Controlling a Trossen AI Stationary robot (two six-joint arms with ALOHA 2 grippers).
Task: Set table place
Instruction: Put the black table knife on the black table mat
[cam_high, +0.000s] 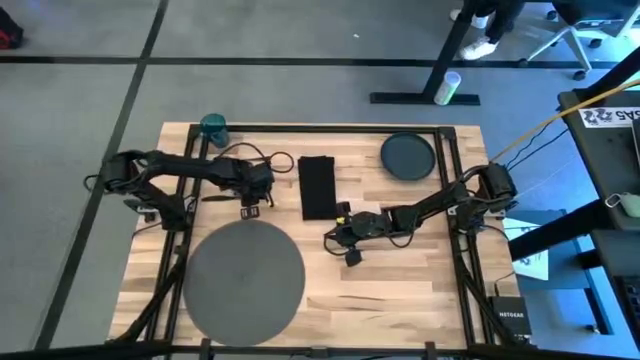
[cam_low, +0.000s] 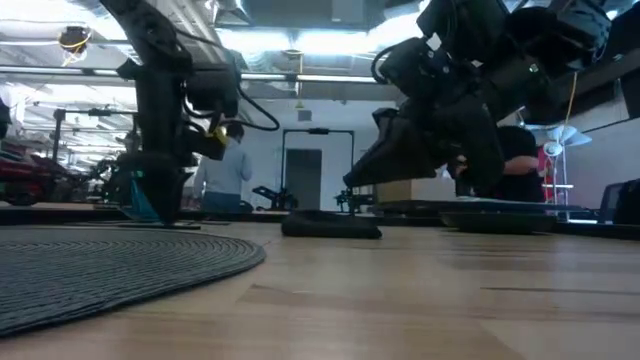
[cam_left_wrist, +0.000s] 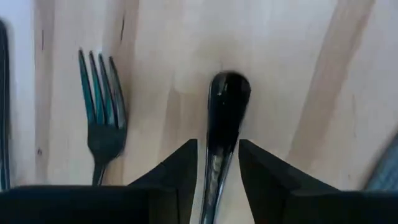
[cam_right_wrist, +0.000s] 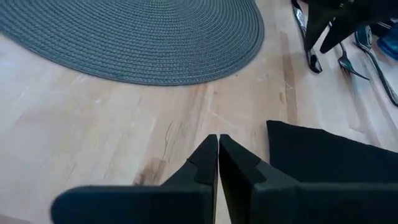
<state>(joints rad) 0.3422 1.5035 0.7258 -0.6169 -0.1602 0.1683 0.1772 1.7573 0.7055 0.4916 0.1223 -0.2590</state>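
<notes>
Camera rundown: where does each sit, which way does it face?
High: overhead, straight down; both arms, grey mat, dark plate.
Low: tabletop height, level across into the room; arms from below.
Left wrist: down past left gripper, fingers around the knife, fork beside.
Right wrist: past shut right gripper.
Shared: black napkin.

One mat (cam_high: 243, 275), one plate (cam_high: 407, 156), one napkin (cam_high: 317, 186), one cup (cam_high: 213, 126), one fork (cam_left_wrist: 101, 121), one knife, one spoon.

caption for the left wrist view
Left gripper fingers straddling the knife handle, fork alongside on the table.
</notes>
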